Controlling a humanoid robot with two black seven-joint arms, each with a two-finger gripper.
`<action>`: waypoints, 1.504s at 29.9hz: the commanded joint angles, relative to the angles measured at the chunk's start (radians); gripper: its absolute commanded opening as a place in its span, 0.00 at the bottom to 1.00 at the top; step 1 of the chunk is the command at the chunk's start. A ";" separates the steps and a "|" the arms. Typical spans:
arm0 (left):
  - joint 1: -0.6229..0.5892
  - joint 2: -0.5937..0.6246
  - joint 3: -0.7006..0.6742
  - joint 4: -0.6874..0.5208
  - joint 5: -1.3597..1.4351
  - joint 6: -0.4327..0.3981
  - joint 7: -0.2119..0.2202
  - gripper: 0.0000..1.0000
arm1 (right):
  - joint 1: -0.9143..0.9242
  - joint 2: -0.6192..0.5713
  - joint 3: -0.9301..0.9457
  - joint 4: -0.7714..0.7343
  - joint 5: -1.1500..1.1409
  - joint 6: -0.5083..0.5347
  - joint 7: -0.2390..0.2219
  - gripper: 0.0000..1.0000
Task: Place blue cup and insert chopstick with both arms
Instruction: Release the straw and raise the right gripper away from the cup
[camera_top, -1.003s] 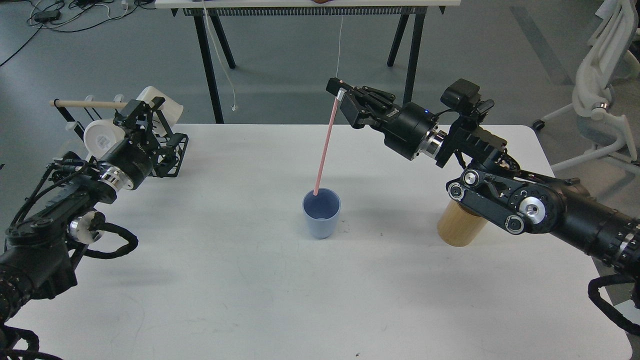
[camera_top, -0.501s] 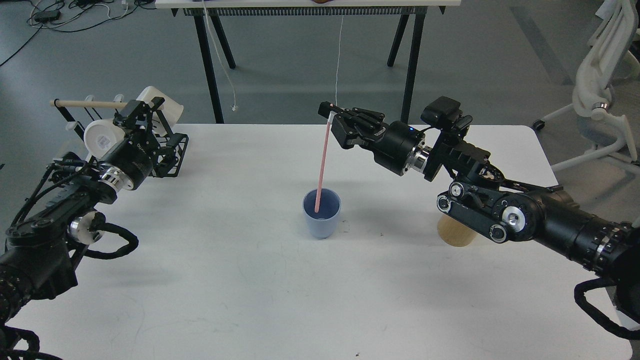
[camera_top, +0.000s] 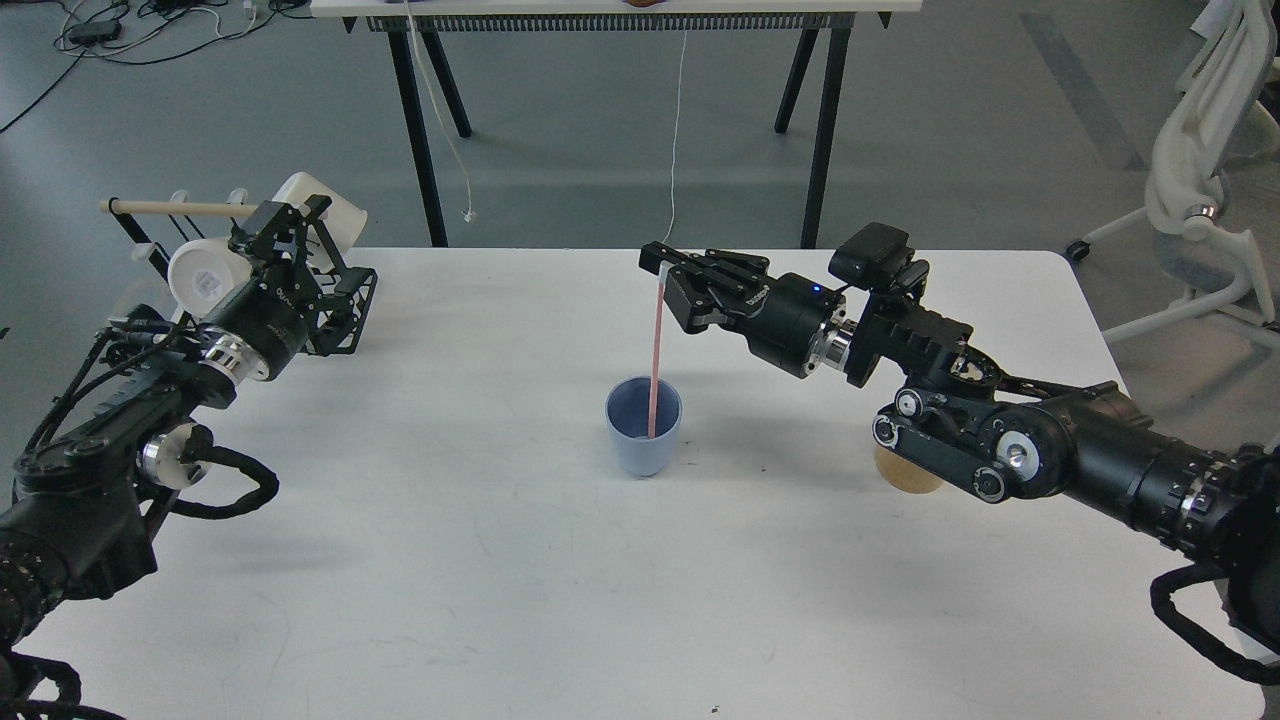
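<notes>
The blue cup (camera_top: 640, 448) stands upright near the middle of the white table (camera_top: 500, 560). The pink chopstick (camera_top: 655, 350) stands almost upright with its lower end inside the cup. My right gripper (camera_top: 661, 270) is shut on the stick's top end, above and slightly behind the cup. My left gripper (camera_top: 291, 213) is at the far left, well away from the cup, just in front of the mug rack. Its fingers stand apart and hold nothing.
A black mug rack (camera_top: 340, 300) with a pale wooden rod (camera_top: 175, 208) and white mugs (camera_top: 200, 277) stands at the table's back left corner. A tan bamboo cylinder (camera_top: 900, 480) is mostly hidden behind my right arm. A white chair (camera_top: 1205, 180) stands off the table's right.
My right gripper has come down and slightly left with the chopstick. The stick's lower end has gone from the cup's rim down into the cup, and it stands more upright. The left arm has not moved.
</notes>
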 joint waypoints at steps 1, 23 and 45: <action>0.001 0.000 0.000 0.000 0.000 0.000 0.000 0.97 | 0.000 0.001 -0.001 0.001 0.002 0.000 0.000 0.31; -0.041 -0.008 -0.009 -0.009 -0.001 0.000 0.000 0.97 | -0.006 -0.143 0.344 0.067 0.783 0.156 0.000 0.91; -0.052 -0.006 -0.037 -0.009 -0.009 0.000 0.000 0.97 | -0.204 -0.257 0.465 0.004 1.238 0.807 0.000 0.99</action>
